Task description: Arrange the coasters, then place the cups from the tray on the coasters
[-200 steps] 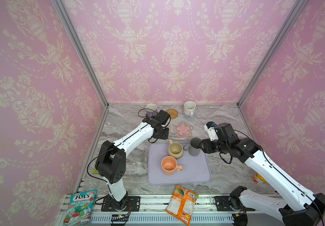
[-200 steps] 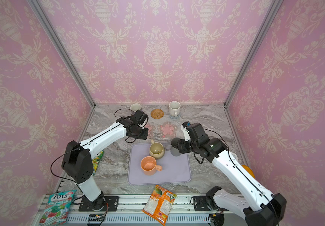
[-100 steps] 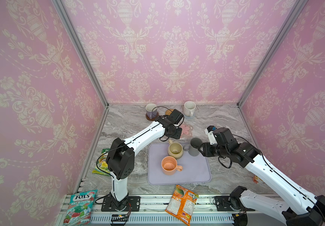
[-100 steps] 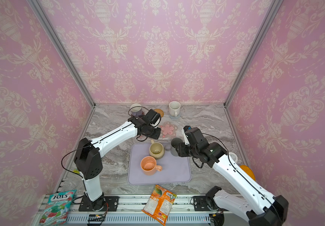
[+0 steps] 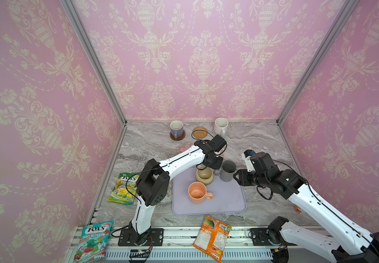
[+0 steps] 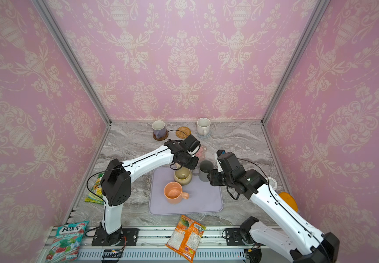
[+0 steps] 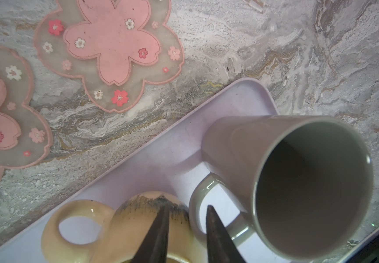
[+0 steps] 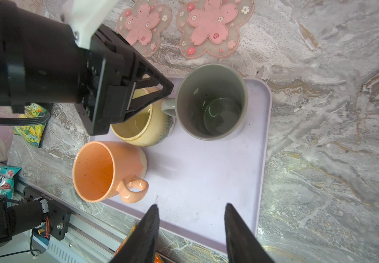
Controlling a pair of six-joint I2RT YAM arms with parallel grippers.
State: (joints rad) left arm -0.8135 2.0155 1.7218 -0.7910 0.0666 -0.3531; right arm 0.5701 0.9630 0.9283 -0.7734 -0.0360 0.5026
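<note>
Grey mug (image 5: pixel 227 174) upright, handle leftward

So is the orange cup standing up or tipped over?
Standing up. The orange cup sits on its base on the tray, with its open mouth facing up.

This is a robot test cell, such as one finds in a laboratory, with the look of a home. Three flat wall panels (image 5: pixel 195 57) carry pink wallpaper with cream ornaments, but they meet at bare aluminium posts (image 5: pixel 93 61), as in a built booth and not in a real room. The tabletop (image 5: pixel 259 141) has a grey marble pattern. Along its front edge runs a metal rail (image 5: pixel 177 236), and two white and black robot arms (image 5: pixel 179 159) are fixed on it. Household things lie about: mugs (image 5: pixel 197 192) on a lavender tray (image 5: pixel 229 200), flower coasters (image 7: pixel 111 45) beside it, and bags of sweets (image 5: pixel 92 239) near the rail.
</note>
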